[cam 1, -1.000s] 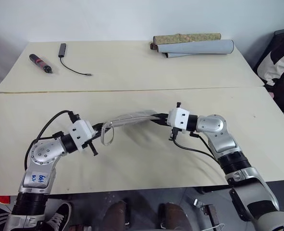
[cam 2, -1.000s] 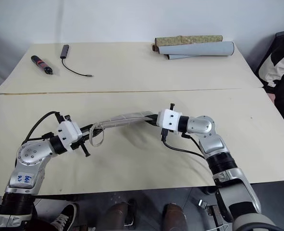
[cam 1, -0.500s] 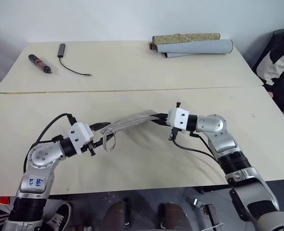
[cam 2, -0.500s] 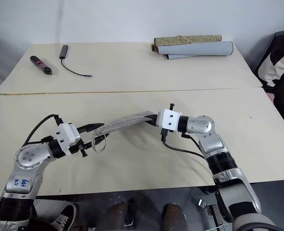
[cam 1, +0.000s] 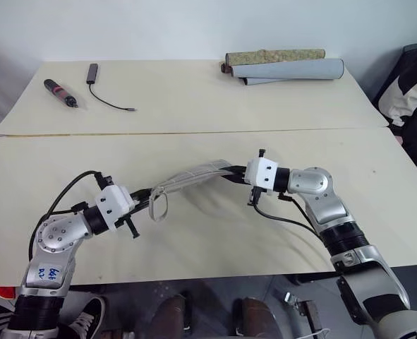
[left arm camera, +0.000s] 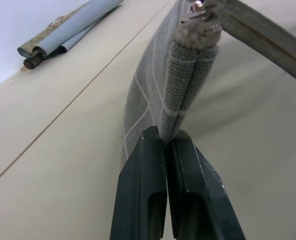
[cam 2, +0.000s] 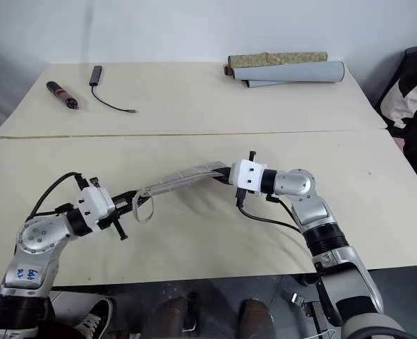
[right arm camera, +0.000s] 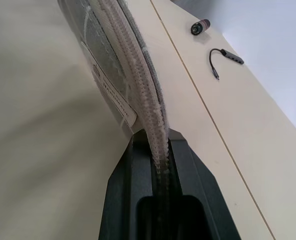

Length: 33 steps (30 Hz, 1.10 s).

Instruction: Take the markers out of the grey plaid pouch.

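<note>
Grey plaid pouch (cam 1: pixel 194 176) is hanging stretched above the near counter (cam 1: pixel 194 247), between two robot arms. The left end effector (cam 1: pixel 146 200) is clenched on one end, and the right end effector (cam 1: pixel 238 174) is gripping the zip edge at the other. No markers are lying out yet, so emptying is probably still ahead. Compared with half a second ago, the left end effector's fingers, then spread, are now pinching the fabric.

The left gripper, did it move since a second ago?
Yes. The left gripper, pinching the grey plaid pouch, has slid slightly toward the near table edge and to the robot's left.
</note>
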Motion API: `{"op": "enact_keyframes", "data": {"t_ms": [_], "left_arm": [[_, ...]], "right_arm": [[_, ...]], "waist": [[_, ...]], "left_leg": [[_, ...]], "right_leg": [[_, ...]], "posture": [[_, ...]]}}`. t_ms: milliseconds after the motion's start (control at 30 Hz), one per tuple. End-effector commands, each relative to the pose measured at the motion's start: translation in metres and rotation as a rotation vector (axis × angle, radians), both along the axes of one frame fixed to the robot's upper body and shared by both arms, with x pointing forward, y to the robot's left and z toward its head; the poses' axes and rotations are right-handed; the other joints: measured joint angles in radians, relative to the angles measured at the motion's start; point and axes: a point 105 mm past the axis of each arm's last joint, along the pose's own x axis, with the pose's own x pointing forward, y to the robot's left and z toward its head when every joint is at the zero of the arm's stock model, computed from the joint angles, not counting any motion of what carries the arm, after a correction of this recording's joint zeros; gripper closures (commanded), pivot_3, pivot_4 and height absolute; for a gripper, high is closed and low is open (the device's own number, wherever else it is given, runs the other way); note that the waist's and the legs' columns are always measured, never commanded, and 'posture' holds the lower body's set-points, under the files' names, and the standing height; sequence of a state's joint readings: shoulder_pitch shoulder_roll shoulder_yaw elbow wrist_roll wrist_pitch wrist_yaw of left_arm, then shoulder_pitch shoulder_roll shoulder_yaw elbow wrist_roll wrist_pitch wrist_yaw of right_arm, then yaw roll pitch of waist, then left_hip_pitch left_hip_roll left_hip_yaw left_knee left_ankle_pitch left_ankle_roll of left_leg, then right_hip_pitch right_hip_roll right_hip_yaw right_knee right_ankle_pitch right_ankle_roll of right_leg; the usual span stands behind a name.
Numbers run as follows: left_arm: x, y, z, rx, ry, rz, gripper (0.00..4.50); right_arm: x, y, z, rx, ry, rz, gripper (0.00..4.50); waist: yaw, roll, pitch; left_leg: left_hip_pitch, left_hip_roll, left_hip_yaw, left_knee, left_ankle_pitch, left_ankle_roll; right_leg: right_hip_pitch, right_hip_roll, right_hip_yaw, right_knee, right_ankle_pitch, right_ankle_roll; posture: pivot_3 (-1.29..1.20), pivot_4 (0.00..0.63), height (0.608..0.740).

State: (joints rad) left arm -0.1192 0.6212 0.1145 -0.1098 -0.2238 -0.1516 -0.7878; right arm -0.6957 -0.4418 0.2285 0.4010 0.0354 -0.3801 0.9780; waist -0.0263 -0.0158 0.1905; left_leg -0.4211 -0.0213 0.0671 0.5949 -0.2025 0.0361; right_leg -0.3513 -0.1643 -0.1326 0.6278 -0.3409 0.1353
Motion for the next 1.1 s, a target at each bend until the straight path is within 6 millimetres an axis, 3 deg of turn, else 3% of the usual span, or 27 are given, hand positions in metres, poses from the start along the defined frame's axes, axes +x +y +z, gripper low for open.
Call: {"op": "enact_keyframes", "data": {"t_ms": [33, 100, 300, 433, 600, 733, 833, 967, 1100], "left_arm": [[0.001, -0.005, 0.005, 0.005, -0.029, -0.017, 4.48], [0.001, -0.004, 0.007, 0.000, -0.036, -0.015, 4.48], [0.004, -0.005, 0.005, 0.030, -0.058, 0.005, 4.50], [0.012, -0.006, 0.004, 0.118, -0.134, 0.066, 4.50], [0.019, -0.009, 0.000, 0.148, -0.184, 0.125, 4.50], [0.020, -0.032, -0.010, 0.159, -0.198, 0.111, 4.50], [0.021, -0.039, -0.014, 0.156, -0.187, 0.118, 4.50], [0.025, -0.049, -0.023, 0.219, -0.205, 0.132, 4.50], [0.025, -0.055, -0.022, 0.209, -0.207, 0.130, 4.50]], "right_arm": [[-0.004, 0.000, 0.016, 0.038, -0.054, 0.015, 4.50], [-0.006, -0.001, 0.014, 0.026, -0.051, 0.023, 4.50], [-0.004, -0.009, 0.015, 0.047, 0.011, 0.003, 2.63], [-0.014, -0.021, 0.031, 0.244, 0.245, -0.022, 1.32], [-0.047, -0.017, 0.048, 0.408, 0.581, 0.057, 1.32], [-0.086, 0.004, 0.020, 0.284, 0.876, 0.084, 1.32], [-0.087, 0.013, 0.003, 0.292, 0.944, 0.007, 1.32], [-0.082, 0.035, -0.003, 0.378, 1.013, -0.063, 1.32], [-0.084, 0.041, -0.012, 0.385, 1.082, -0.100, 1.32]], "waist": [[0.000, 0.000, 0.000], [0.000, 0.000, 0.000], [0.000, 0.000, 0.000], [0.009, 0.000, 0.000], [0.020, 0.000, 0.000], [0.027, 0.000, 0.000], [0.030, 0.000, 0.000], [0.029, 0.000, 0.000], [0.030, 0.000, 0.000]], "left_leg": [[0.000, 0.000, 0.000, 0.000, 0.000, 0.000], [0.000, 0.000, 0.000, 0.000, 0.000, 0.000], [0.000, 0.000, 0.000, 0.000, 0.000, 0.000], [0.000, 0.000, -0.001, 0.000, 0.000, 0.000], [0.000, 0.000, -0.001, 0.000, -0.001, 0.001], [0.000, 0.001, -0.001, 0.000, -0.006, -0.004], [-0.001, 0.001, -0.001, 0.000, -0.007, -0.004], [-0.001, 0.001, 0.001, 0.001, -0.007, -0.004], [-0.001, 0.001, 0.001, 0.001, -0.007, -0.004]], "right_leg": [[0.000, 0.000, 0.000, 0.000, 0.000, 0.000], [0.000, 0.000, 0.000, 0.000, 0.000, 0.000], [0.000, 0.000, 0.000, 0.000, 0.000, 0.000], [0.000, 0.000, 0.000, 0.000, 0.000, 0.000], [0.001, -0.001, 0.000, -0.001, 0.000, -0.001], [0.000, -0.002, 0.000, -0.005, 0.001, -0.001], [0.000, -0.002, 0.000, -0.006, 0.001, -0.001], [-0.001, -0.002, 0.000, -0.005, 0.001, 0.000], [-0.002, -0.001, 0.001, -0.002, 0.001, 0.000]], "posture": [[0.00, 0.150, 0.740], [0.00, 0.150, 0.740], [0.00, 0.150, 0.740], [0.00, 0.150, 0.740], [0.00, 0.150, 0.740], [0.00, 0.150, 0.740], [0.00, 0.150, 0.740], [0.00, 0.150, 0.740], [0.00, 0.150, 0.740]]}}
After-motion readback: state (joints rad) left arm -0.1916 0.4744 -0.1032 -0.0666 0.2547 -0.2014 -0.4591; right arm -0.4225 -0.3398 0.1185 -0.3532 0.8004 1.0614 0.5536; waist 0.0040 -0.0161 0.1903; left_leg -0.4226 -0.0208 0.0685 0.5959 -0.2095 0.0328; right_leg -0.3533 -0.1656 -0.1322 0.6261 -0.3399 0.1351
